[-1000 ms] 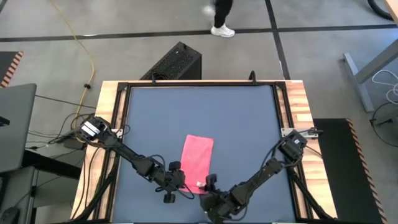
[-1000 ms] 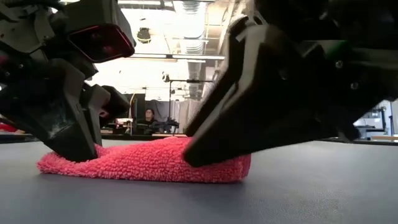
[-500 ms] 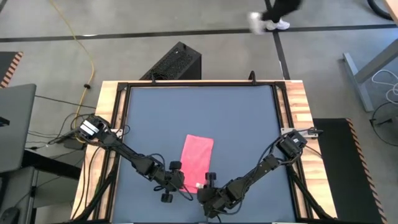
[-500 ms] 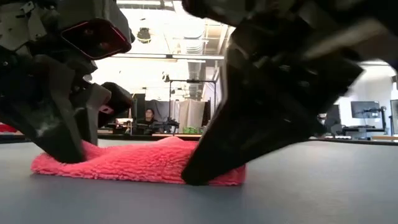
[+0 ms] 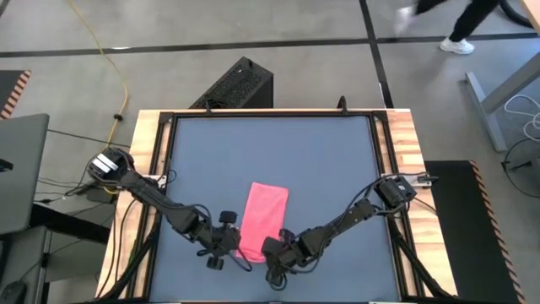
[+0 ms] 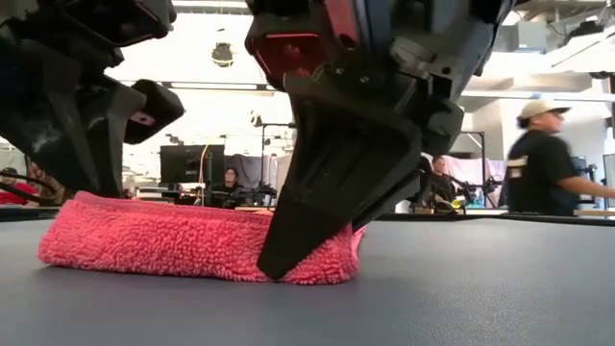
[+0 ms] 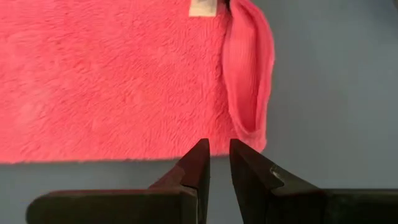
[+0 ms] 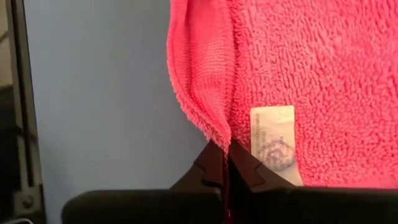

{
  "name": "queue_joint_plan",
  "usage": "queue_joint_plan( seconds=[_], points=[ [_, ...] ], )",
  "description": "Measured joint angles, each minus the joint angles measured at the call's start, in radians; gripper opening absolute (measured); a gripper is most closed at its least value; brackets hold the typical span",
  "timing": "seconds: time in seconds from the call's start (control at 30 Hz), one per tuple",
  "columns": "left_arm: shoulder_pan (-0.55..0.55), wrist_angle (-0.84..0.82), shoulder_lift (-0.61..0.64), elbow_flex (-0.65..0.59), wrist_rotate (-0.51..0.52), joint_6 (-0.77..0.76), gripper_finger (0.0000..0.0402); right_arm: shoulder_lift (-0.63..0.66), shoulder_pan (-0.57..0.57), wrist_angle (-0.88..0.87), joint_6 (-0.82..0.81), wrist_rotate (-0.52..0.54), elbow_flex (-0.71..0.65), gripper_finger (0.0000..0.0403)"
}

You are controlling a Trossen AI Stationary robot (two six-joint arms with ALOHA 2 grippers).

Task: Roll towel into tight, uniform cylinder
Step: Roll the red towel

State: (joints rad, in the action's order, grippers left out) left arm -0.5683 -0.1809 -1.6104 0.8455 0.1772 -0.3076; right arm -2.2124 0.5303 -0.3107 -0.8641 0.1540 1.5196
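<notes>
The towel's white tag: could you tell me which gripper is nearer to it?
Right. The right gripper pinches the towel edge right beside the white tag; the left gripper sits at the opposite long edge, empty.

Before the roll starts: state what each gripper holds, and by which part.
Right gripper pinches the towel by a folded-up edge near its tag. Left gripper holds nothing, slightly open at the towel's edge.

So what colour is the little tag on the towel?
White, with faint printing. The tag on the pink towel shows best in the right wrist view.
</notes>
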Motion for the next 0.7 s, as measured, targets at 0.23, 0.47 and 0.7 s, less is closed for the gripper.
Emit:
queue_joint_plan(
  seconds=[0.23,0.47,0.7],
  points=[
    [-0.137,0.243,0.007,-0.054,0.180,0.145,0.0043,-0.002,-0.017,-0.023,-0.097,-0.039,0.000,0.0019],
    [-0.199,0.750,-0.102,-0.179,0.252,0.304,0.0007,-0.002,-0.016,0.001,-0.122,-0.029,-0.002,0.0019],
    [-0.146,0.827,-0.240,-0.135,0.236,0.310,0.0000,-0.002,-0.014,0.001,-0.159,-0.008,-0.002,0.0020]
  ],
)
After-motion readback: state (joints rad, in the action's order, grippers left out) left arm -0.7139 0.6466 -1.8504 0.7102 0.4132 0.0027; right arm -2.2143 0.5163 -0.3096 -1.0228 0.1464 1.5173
